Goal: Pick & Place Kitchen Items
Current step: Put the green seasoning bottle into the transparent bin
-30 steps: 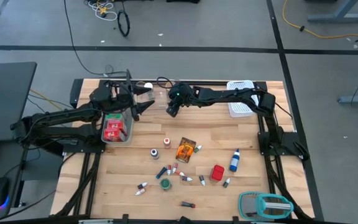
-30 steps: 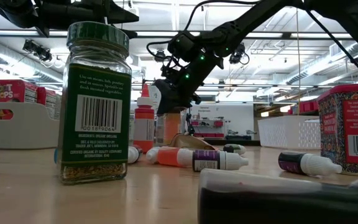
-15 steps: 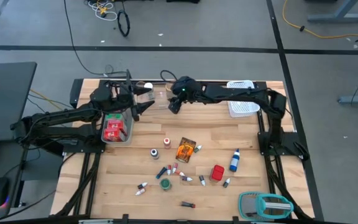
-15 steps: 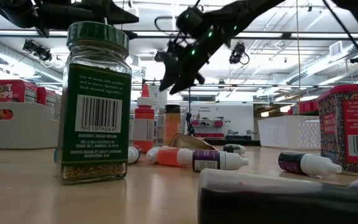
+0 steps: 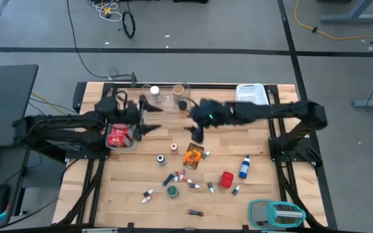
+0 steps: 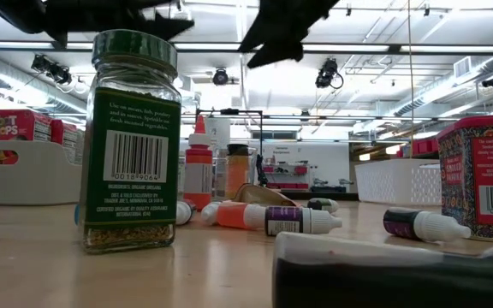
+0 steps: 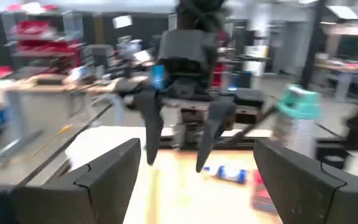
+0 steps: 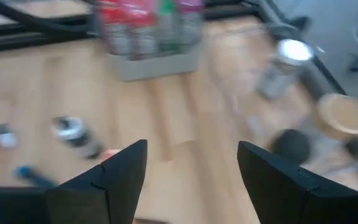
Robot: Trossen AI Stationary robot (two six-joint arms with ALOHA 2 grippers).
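Kitchen items lie loose on the wooden table: an orange packet (image 5: 193, 156), a blue bottle (image 5: 244, 166), a red box (image 5: 226, 179), a green-lidded jar (image 5: 171, 191) (image 6: 135, 141), a dark-lidded jar (image 5: 161, 159) and several tiny vials (image 5: 188, 182). My right gripper (image 5: 196, 134) (image 8: 191, 180) hangs open above the table's middle, just beyond the orange packet, with nothing between its fingers. My left gripper (image 5: 149, 118) (image 7: 197, 186) is held open and level beside the grey bin (image 5: 109, 144), facing the right gripper.
The grey bin holds red boxes (image 5: 118, 134). A clear tray (image 5: 166, 102) at the far edge holds jars with white (image 5: 154, 90), brown (image 5: 178, 89) and black (image 5: 182, 103) lids. A white mesh basket (image 5: 251, 98) stands far right, a teal-and-grey gadget (image 5: 276, 213) near right.
My right gripper has risen from the clear tray at the far edge and swung toward the table's middle, above the orange packet. My left gripper has swung a little toward the near edge. The jars in the tray and the loose items have stayed put.
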